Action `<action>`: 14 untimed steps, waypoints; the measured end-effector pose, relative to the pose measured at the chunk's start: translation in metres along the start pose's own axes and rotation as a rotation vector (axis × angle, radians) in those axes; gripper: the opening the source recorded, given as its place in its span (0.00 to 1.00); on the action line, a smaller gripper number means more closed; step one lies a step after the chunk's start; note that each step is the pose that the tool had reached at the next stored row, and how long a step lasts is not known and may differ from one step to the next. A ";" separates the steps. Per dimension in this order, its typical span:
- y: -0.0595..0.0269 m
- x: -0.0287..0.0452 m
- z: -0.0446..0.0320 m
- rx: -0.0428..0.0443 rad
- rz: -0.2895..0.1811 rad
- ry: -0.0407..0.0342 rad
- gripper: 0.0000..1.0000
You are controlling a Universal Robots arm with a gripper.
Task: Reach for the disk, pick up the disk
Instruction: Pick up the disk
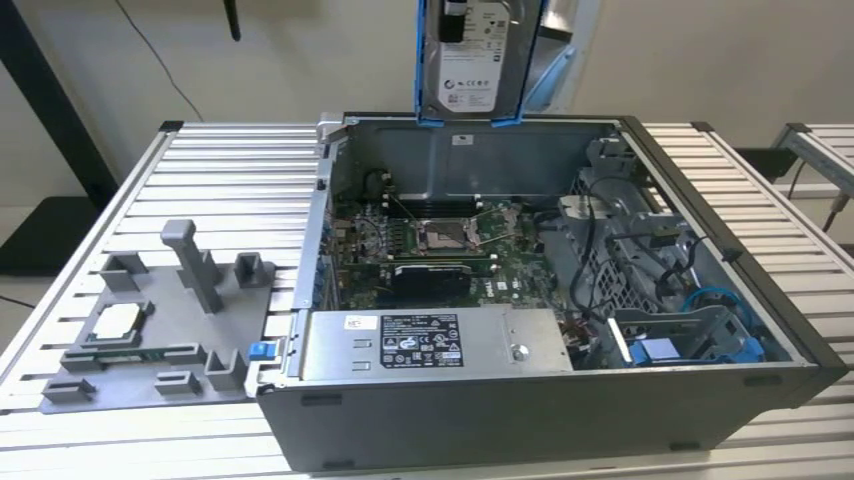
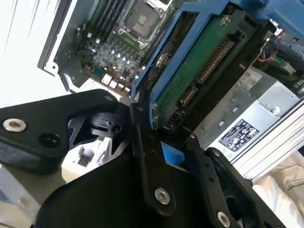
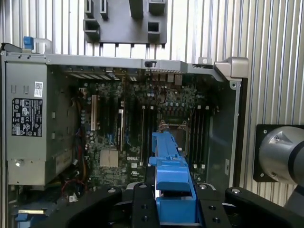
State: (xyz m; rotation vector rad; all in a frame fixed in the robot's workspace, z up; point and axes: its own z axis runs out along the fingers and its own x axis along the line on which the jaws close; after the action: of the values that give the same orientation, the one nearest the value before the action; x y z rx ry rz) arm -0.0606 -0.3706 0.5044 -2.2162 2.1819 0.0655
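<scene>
Exterior view shows the disk (image 1: pixel 470 62) lifted upright in the air above the rear wall of the open computer case (image 1: pixel 534 400), which sits on the slatted bench (image 1: pixel 200 160). Second wrist view shows the gripper (image 2: pixel 164 142) clenched on the disk's blue frame, circuit board facing the camera.

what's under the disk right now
The disk, clamped in the claw, hangs above the open computer case. Below it lies the motherboard with its processor socket. The disk's blue frame covers part of the board.
</scene>
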 end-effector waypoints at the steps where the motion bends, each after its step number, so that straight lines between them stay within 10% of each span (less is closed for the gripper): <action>1: -0.0031 0.0001 0.0000 0.0000 0.000 0.0000 0.00; 14: -0.0449 0.0007 -0.0002 0.0000 0.000 0.0001 0.00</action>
State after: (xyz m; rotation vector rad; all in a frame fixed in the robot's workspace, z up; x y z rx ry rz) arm -0.0157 -0.3706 0.5042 -2.2161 2.1820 0.0654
